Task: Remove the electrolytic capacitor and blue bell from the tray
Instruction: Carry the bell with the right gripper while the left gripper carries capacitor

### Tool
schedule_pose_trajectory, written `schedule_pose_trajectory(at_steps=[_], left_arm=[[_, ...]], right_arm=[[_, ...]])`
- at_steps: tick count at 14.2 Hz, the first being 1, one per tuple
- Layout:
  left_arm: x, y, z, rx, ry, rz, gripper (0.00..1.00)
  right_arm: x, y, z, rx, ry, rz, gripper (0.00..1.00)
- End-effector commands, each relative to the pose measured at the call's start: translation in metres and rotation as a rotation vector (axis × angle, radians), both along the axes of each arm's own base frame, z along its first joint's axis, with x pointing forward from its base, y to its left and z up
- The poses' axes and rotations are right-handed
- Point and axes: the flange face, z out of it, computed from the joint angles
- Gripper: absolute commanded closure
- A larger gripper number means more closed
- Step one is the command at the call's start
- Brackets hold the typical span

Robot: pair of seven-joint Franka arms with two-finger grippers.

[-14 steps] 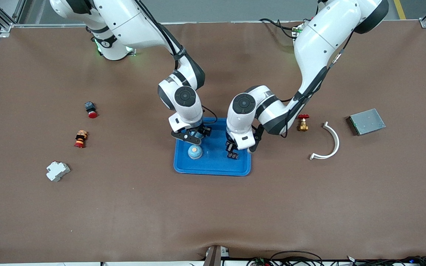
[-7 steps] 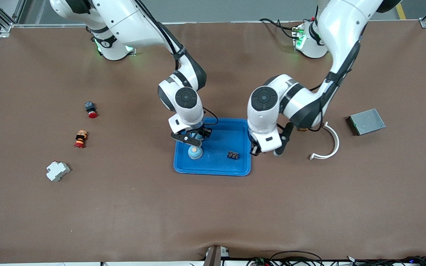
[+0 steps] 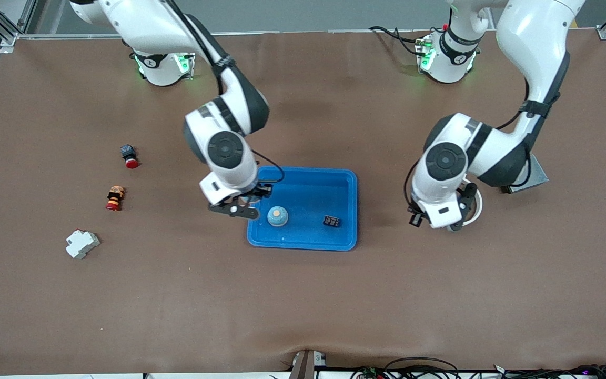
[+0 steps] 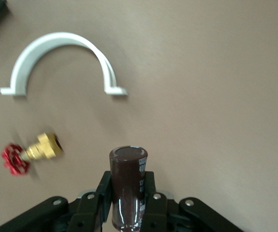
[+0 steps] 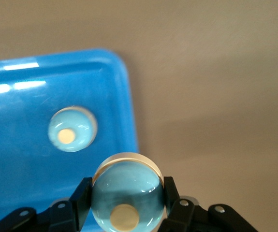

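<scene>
The left pincer (image 4: 127, 212) grips the capacitor (image 4: 127, 186) over the counter (image 3: 303, 305), beside the white arc (image 4: 64, 60) and valve (image 4: 30, 153); the right pincer (image 5: 126, 205) clasps a blue bell (image 5: 126, 198) at the tray (image 3: 308, 239) edge; another bell (image 3: 277, 216) sits in the tray.

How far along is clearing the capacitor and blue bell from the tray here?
Done: both are lifted. In hand: the left tool holds the capacitor over the table near the white clamp; the right tool holds a blue bell above the tray rim. Left: set both down. A second bell lies in the tray.
</scene>
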Motion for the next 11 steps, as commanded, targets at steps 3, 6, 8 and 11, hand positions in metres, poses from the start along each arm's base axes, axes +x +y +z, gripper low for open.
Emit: schedule_pose_trajectory(at_steps=[3,6,8,11], left_arm=[[-0.017,0.040,-0.020,0.009,0.085,-0.063,1.00],[-0.021,0.083,-0.040,0.005,0.151,-0.101,1.00],[-0.020,0.124,-0.050,-0.011,0.193,-0.140,1.00],[-0.020,0.146,-0.059,-0.026,0.220,-0.159,1.00]], right_arm=[[-0.006,-0.112,0.031,0.043,0.023,0.148,1.00],[-0.011,-0.176,0.031,0.061,0.032,0.211,1.00],[-0.020,-0.204,0.025,0.070,0.021,0.239,1.00],[-0.039,-0.237,0.004,0.079,-0.012,0.275,1.00]])
